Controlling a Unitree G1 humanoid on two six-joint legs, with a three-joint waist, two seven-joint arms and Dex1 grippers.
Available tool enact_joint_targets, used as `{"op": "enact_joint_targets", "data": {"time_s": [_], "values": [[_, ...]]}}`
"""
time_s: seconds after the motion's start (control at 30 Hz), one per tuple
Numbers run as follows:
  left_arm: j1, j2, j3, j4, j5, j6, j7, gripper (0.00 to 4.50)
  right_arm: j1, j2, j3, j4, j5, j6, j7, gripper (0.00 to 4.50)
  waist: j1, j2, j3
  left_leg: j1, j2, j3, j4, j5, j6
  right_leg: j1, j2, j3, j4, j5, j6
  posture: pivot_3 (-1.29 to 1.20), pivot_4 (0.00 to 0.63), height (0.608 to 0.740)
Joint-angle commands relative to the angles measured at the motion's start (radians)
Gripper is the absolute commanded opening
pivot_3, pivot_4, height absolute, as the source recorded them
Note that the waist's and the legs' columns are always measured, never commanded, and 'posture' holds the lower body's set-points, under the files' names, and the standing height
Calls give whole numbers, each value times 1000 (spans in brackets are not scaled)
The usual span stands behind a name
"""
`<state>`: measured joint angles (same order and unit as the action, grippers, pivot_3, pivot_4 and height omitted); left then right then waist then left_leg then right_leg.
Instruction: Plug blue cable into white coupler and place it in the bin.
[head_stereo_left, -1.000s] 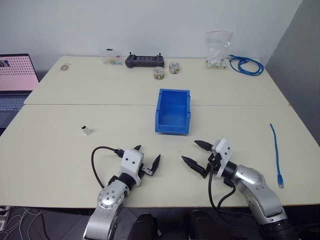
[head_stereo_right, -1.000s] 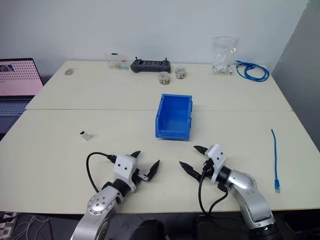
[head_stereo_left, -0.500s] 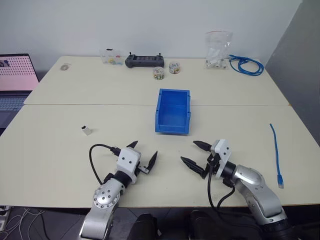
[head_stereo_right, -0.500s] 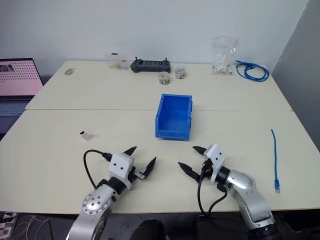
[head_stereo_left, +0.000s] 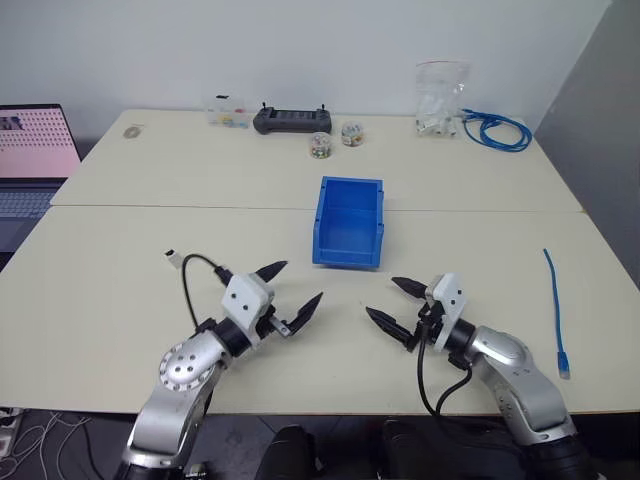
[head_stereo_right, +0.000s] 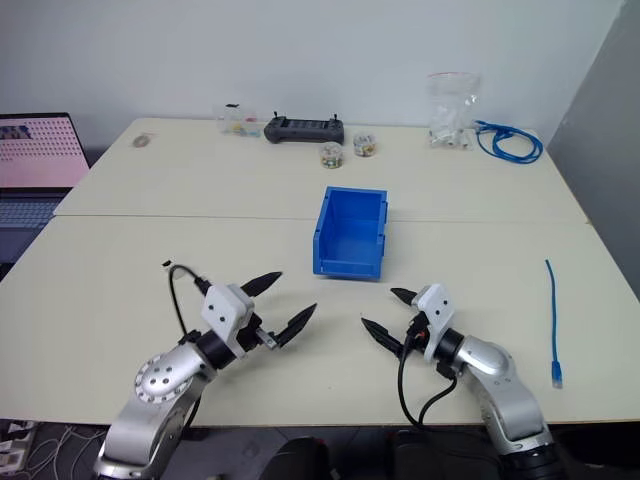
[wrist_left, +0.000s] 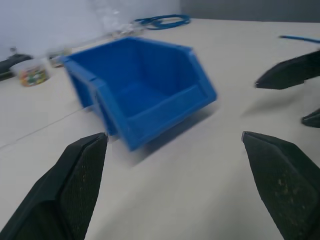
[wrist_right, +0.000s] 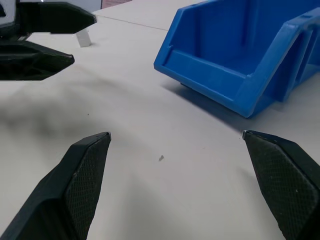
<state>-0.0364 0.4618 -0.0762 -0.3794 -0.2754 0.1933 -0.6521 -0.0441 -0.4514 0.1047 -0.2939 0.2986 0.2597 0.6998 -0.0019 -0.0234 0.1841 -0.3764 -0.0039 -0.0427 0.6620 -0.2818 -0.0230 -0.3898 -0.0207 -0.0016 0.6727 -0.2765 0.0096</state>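
Both grippers empty, fingers spread wide, held over the table (head_stereo_left: 120, 190) on the near side of the bin (head_stereo_left: 348, 221). Left gripper (head_stereo_left: 285, 292) near-left of the bin, tips aimed toward the right one. Right gripper (head_stereo_left: 395, 306) near-right of the bin, tips aimed back toward the left one; small gap of bare table between the two. Nothing clamped in either.

Bin mid-table, open top, lowered lip facing the robot, interior bare as far as visible. White coupler (head_stereo_left: 173, 259) on the table well left of the bin, just beyond the left arm's black cable loop. Blue cable (head_stereo_left: 554, 310) lying straight on the table well right of the bin, near the right edge, unplugged, apart from the coupler.

Beyond the bin along the back edge: black controller (head_stereo_left: 292, 119), two small jars (head_stereo_left: 319, 145), clear plastic bag (head_stereo_left: 438, 97), coiled blue cable bundle (head_stereo_left: 494, 130). Laptop (head_stereo_left: 30, 160) far left of the bin.
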Motion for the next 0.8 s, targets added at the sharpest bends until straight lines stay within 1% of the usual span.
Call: {"op": "enact_joint_targets", "data": {"time_s": [0.03,0.13,0.23,0.27,0.37,0.43,0.47,0.57,0.63,0.7,0.8], "values": [[-68,21,-46,-63,-67,82,-75,4500,15,-137,-127,-101,48,27,81,4484,1,0,0,-1,-1,-1,0,0,0,0,-1,-1,-1,0,0,0,150,740],[-113,40,-89,-64,-57,116,-114,4500,10,-308,-233,-83,66,36,184,4484,1,2,1,-3,-2,-5,1,0,0,0,-1,-6,-2,0,0,0,150,740],[-133,40,-115,-51,-49,128,-133,4500,12,-488,-312,-10,63,21,321,4484,0,2,1,-3,-1,-7,0,0,0,1,-1,-7,-3,0,0,0,150,740],[-139,40,-122,-47,-45,131,-137,4500,20,-547,-334,21,49,-10,377,4484,-1,2,1,-3,-1,-7,0,0,0,1,0,-7,-3,0,-1,0,150,740],[-159,36,-150,-19,-20,109,-152,4500,39,-710,-356,133,-14,-121,526,4484,0,3,2,-3,-1,-8,0,0,0,1,0,-8,-2,0,-1,0,150,740],[-171,34,-171,1,5,88,-160,4500,40,-832,-325,237,-101,-244,612,4484,1,6,3,-3,-1,-7,0,0,0,1,0,-8,-2,0,-1,0,150,740],[-172,32,-176,4,10,85,-161,4500,36,-871,-310,275,-128,-289,636,4484,1,6,3,-3,-2,-6,1,0,0,1,-1,-8,-2,0,-1,0,150,740],[-165,26,-184,-6,14,86,-156,4500,2,-945,-249,397,-212,-461,685,4484,-2,6,3,-3,-1,-6,1,0,0,2,-1,-8,-4,0,-1,0,150,740],[-158,23,-186,-10,15,88,-152,4500,-36,-965,-200,469,-264,-563,699,4484,-2,6,3,-3,0,-6,0,0,0,2,0,-8,-5,0,-1,0,150,740],[-148,20,-187,-19,17,94,-144,4500,-84,-961,-147,521,-307,-644,711,4484,-2,6,3,-3,0,-6,0,0,0,2,-1,-8,-6,0,-1,0,150,740],[-130,17,-195,-45,23,106,-129,4500,-173,-923,-64,606,-377,-765,702,4484,-3,7,3,-3,0,-6,0,0,0,2,-1,-7,-6,1,-2,0,150,740]]}}
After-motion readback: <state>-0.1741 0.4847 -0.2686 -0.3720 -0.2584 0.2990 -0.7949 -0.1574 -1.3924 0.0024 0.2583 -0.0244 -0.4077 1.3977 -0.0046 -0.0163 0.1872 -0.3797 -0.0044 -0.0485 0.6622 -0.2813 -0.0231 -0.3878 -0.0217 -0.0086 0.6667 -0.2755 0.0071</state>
